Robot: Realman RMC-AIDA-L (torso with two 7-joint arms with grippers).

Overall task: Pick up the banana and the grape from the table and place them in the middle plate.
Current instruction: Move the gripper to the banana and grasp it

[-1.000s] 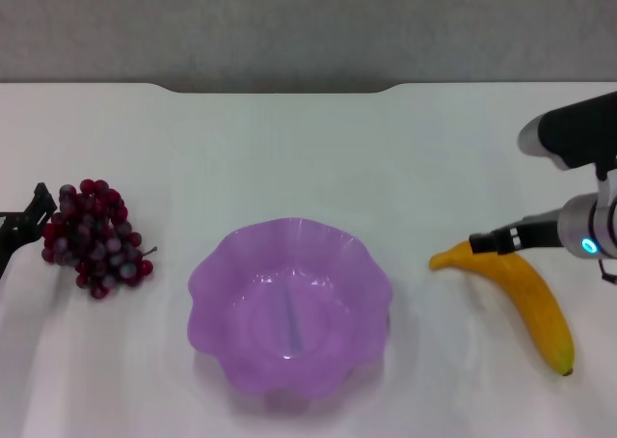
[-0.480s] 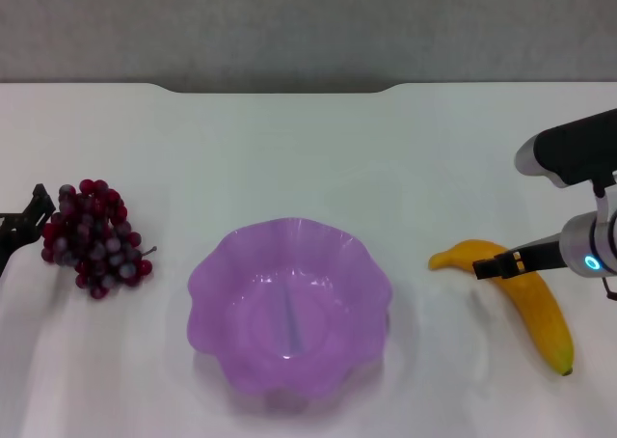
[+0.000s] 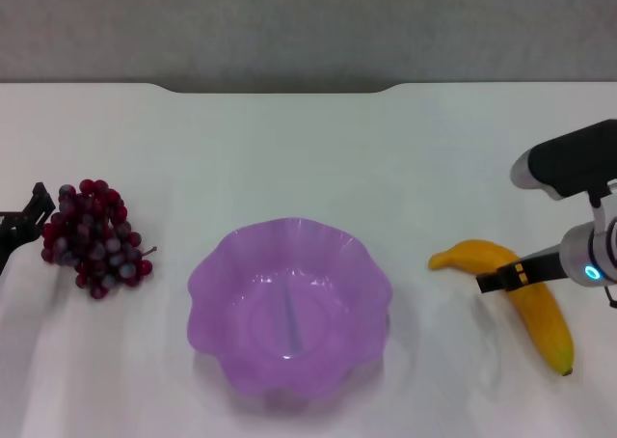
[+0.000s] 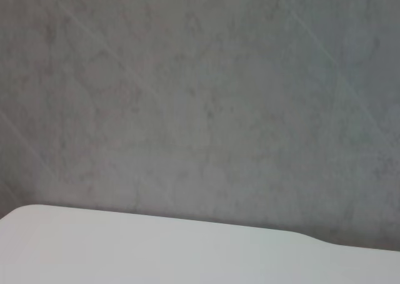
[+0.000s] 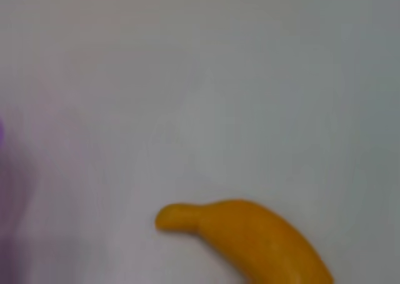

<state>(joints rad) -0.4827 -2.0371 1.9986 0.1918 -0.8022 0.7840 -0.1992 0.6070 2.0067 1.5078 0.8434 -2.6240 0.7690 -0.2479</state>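
Note:
The yellow-orange banana (image 3: 532, 308) lies on the white table (image 3: 318, 158) at the right, its stem end pointing toward the plate; it also fills the lower part of the right wrist view (image 5: 256, 240). My right gripper (image 3: 503, 276) reaches in from the right and lies across the banana's upper half. The bunch of dark red grapes (image 3: 94, 237) sits at the far left. My left gripper (image 3: 23, 224) stands open right beside the bunch, higher up and not touching it. The purple scalloped plate (image 3: 207, 284) is in the middle and holds nothing.
The table's far edge has a shallow notch (image 3: 280, 89) with a grey wall behind it; the left wrist view shows only that wall and the table edge (image 4: 156, 234). A faint purple blur of the plate (image 5: 2, 140) borders the right wrist view.
My right gripper has slid down and toward me, from the banana's stem end to across its body. The left gripper and the grapes have stayed put.

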